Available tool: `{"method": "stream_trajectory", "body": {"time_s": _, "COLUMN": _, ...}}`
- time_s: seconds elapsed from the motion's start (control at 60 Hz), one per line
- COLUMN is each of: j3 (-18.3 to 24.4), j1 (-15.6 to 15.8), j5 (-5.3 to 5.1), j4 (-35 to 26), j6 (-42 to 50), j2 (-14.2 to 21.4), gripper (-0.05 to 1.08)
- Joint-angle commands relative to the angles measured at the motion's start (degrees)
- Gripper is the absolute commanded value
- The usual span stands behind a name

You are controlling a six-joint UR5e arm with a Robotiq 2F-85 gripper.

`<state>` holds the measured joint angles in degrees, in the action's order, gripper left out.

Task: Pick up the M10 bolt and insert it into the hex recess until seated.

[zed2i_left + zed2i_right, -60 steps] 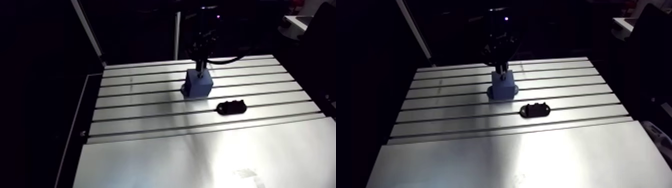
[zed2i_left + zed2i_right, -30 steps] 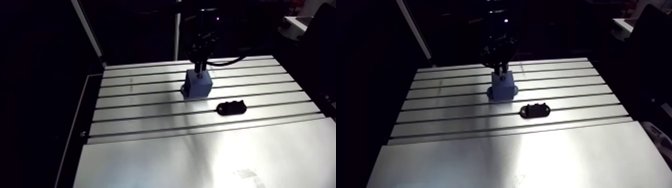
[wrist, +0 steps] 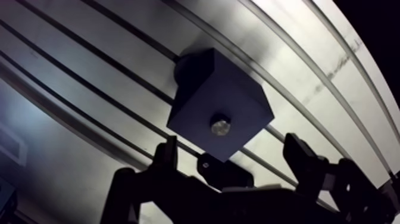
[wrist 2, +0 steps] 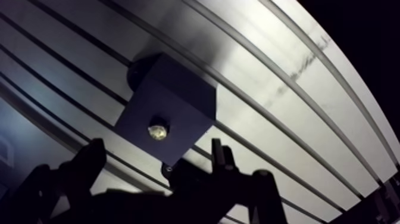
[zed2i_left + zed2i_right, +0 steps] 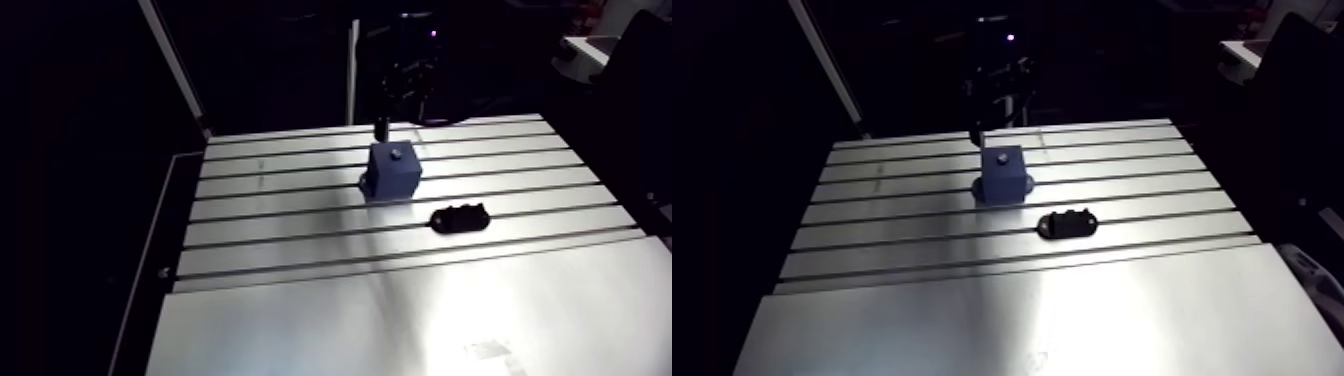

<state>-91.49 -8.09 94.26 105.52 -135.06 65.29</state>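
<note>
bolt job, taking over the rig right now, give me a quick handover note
Gripper: open, empty, hovering above the blue block, clear of it.
Bolt: in the middle of the block's top face, only its metal end showing.
Block: standing on the slotted table; a black part lies beside it, apart from it.
Done: bolt picked, inserted and released.
Left: check that it is fully seated, which cannot be told from here; otherwise probably just retract the arm.
</note>
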Motion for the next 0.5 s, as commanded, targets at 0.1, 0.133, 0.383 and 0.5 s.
{"method": "stream_trajectory", "body": {"time_s": 0.1, "j3": 0.87, "j1": -0.26, "j5": -1.12, "j4": 0.20, "j6": 4.37, "j2": 1.95, "gripper": 0.03}}
{"method": "stream_trajectory", "body": {"time_s": 0.133, "j3": 1.14, "j1": -0.26, "j5": -1.06, "j4": 0.03, "j6": 5.96, "j2": 2.13, "gripper": 0.04}}
{"method": "stream_trajectory", "body": {"time_s": 0.383, "j3": 4.06, "j1": -0.61, "j5": -3.78, "j4": -6.79, "j6": 25.51, "j2": 2.85, "gripper": 0.55}}
{"method": "stream_trajectory", "body": {"time_s": 0.5, "j3": 3.92, "j1": -0.87, "j5": -7.74, "j4": -6.80, "j6": 31.92, "j2": 2.95, "gripper": 1.04}}
